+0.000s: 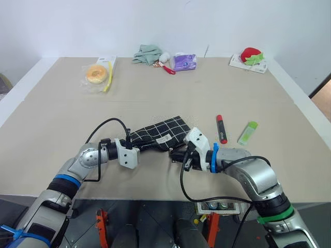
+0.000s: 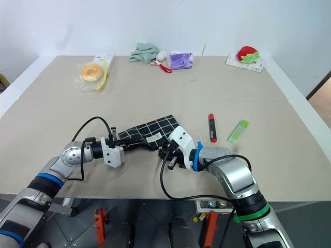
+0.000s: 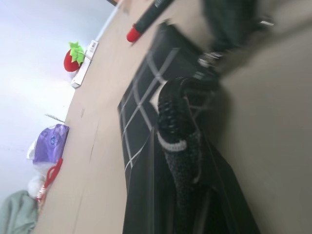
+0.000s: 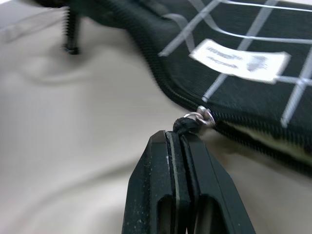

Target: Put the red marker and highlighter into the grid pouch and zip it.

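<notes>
The grid pouch (image 1: 158, 135), soft black fabric with white lines, lies rumpled near the surface's (image 1: 51, 113) front edge. Left fingers (image 3: 178, 146) clamp its end; right fingers (image 4: 183, 165) pinch its corded zipper pull (image 4: 187, 125). The red marker (image 1: 221, 128) and chunky lime highlighter (image 1: 247, 133) lie just right.

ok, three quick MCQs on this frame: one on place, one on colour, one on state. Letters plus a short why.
1. Where does the red marker lie?
A. inside the grid pouch
B. on the table right of the grid pouch
C. beside the doughnut

2. What colour is the highlighter?
A. lime green
B. orange
C. blue

3. What is the right gripper doing?
A. open above the marker
B. shut on the zipper pull
C. holding the highlighter

Key: 1 B, it lies bare on the table between pouch and highlighter. 2 A, green body with a paler cap. 3 B, the right wrist view shows its fingers pressed together on the pull's cord.
</notes>
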`<state>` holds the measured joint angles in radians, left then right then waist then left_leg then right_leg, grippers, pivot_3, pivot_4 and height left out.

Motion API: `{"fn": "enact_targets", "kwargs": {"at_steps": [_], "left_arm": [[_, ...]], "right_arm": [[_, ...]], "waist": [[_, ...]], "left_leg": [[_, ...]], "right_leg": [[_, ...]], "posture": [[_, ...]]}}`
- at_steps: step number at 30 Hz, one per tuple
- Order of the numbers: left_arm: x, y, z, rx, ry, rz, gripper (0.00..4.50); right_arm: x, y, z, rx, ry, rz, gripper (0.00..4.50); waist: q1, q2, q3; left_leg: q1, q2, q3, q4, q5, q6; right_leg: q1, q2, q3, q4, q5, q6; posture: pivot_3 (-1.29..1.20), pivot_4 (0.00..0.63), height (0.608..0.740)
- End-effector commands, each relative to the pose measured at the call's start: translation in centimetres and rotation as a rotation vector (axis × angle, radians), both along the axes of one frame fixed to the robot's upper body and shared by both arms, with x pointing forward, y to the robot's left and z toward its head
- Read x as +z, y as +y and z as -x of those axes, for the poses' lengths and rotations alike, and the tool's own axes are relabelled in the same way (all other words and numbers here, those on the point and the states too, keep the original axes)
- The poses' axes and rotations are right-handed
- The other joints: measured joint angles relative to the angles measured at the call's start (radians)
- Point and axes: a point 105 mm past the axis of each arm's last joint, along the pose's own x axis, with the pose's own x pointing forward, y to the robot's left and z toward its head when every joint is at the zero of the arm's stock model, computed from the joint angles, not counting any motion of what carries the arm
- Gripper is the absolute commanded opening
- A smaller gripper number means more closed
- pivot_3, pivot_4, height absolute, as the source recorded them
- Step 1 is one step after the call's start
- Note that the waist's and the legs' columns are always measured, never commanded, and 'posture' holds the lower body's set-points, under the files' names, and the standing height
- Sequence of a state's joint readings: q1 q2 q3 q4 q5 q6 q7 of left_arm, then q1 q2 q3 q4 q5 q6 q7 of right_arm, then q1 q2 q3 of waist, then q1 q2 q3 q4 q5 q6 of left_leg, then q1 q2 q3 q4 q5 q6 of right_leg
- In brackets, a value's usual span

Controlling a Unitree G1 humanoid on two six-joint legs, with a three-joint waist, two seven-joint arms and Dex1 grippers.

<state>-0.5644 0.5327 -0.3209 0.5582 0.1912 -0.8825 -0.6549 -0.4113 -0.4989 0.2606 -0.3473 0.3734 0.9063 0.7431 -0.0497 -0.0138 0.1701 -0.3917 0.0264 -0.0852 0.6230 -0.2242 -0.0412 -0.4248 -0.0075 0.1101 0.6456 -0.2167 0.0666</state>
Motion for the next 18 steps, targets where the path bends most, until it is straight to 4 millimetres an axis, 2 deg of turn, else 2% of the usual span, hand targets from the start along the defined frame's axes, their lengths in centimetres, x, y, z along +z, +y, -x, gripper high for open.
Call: {"fn": "enact_targets", "kwargs": {"at_steps": [1, 7, 9, 11, 12, 13, 14, 16, 17, 18], "left_arm": [[0.6, 0.0, -0.1, 0.009, 0.003, 0.016, 0.0], [0.9, -0.2, 0.0, 0.006, 0.014, 0.031, 0.0], [1.0, -0.1, 0.0, 0.009, 0.014, 0.034, 0.0], [1.1, 0.3, -0.2, 0.027, 0.02, 0.041, 0.0], [1.2, 0.6, -0.4, 0.041, 0.026, 0.051, 0.0], [1.3, 0.9, -0.5, 0.054, 0.031, 0.062, 0.0], [1.4, 1.0, -0.6, 0.065, 0.035, 0.072, 0.0], [1.5, 1.2, -0.8, 0.078, 0.04, 0.086, 0.0], [1.7, 1.2, -0.9, 0.083, 0.041, 0.094, 0.0], [1.8, 1.2, -0.9, 0.086, 0.041, 0.102, 0.0]], "right_arm": [[2.3, 2.4, 1.9, 0.135, -0.047, -0.088, 0.2], [2.5, 2.4, 1.3, 0.11, -0.063, -0.088, 0.2], [2.5, 1.5, 0.6, 0.069, -0.079, -0.076, 0.2], [3.6, -0.1, -0.7, -0.021, -0.122, -0.113, 0.2], [4.7, -1.0, -1.1, -0.054, -0.14, -0.156, 0.74], [5.8, -1.7, -1.4, -0.078, -0.16, -0.194, 1.01], [6.8, -2.3, -1.8, -0.105, -0.184, -0.231, 1.62], [8.8, -3.4, -2.3, -0.151, -0.218, -0.31, 2.34], [9.6, -3.9, -2.5, -0.176, -0.232, -0.341, 3.03], [10.2, -4.6, -2.9, -0.21, -0.25, -0.358, 3.46]], "waist": [[0.0, -0.001, 0.0], [0.0, -0.001, 0.0], [0.0, -0.001, 0.0], [0.0, -0.001, 0.0], [0.0, -0.001, 0.0], [0.0, -0.001, 0.001], [0.0, -0.001, 0.001], [-0.001, -0.001, 0.001], [0.0, -0.001, 0.001], [0.0, -0.001, 0.001]], "left_leg": [[0.0, 0.0, 0.0, 0.0, 0.0, 0.0], [0.0, 0.0, 0.0, 0.001, 0.0, 0.0], [0.0, 0.0, 0.0, 0.001, 0.0, 0.0], [0.0, 0.0, 0.0, 0.001, 0.0, 0.0], [0.0, 0.0, 0.0, 0.001, 0.0, 0.0], [0.0, 0.0, 0.0, 0.001, 0.0, 0.0], [0.0, 0.0, 0.0, 0.001, 0.0, 0.0], [0.0, 0.0, 0.0, 0.001, 0.0, 0.0], [0.0, 0.0, 0.0, 0.001, 0.0, 0.0], [0.0, 0.0, 0.0, 0.001, 0.0, 0.0]], "right_leg": [[0.0, 0.0, 0.0, 0.0, 0.0, 0.0], [0.0, 0.0, 0.0, 0.0, 0.0, 0.0], [0.0, 0.0, 0.0, 0.0, 0.0, 0.0], [0.0, 0.0, 0.0, 0.0, 0.0, 0.0], [0.0, 0.0, 0.0, 0.0, 0.0, 0.0], [0.0, 0.0, 0.0, 0.0, 0.0, 0.0], [0.0, 0.0, 0.0, 0.0, 0.0, 0.0], [0.0, 0.0, 0.0, 0.0, 0.0, 0.0], [0.0, 0.0, 0.0, 0.0, 0.001, 0.0], [0.0, 0.0, 0.0, 0.0, 0.001, 0.0]], "posture": [[0.0, 0.15, 0.739], [0.0, 0.15, 0.739], [0.0, 0.15, 0.739], [0.0, 0.15, 0.739], [0.0, 0.15, 0.739], [0.0, 0.15, 0.739], [0.0, 0.15, 0.739], [0.0, 0.15, 0.739], [0.0, 0.15, 0.739], [0.0, 0.15, 0.739]]}}
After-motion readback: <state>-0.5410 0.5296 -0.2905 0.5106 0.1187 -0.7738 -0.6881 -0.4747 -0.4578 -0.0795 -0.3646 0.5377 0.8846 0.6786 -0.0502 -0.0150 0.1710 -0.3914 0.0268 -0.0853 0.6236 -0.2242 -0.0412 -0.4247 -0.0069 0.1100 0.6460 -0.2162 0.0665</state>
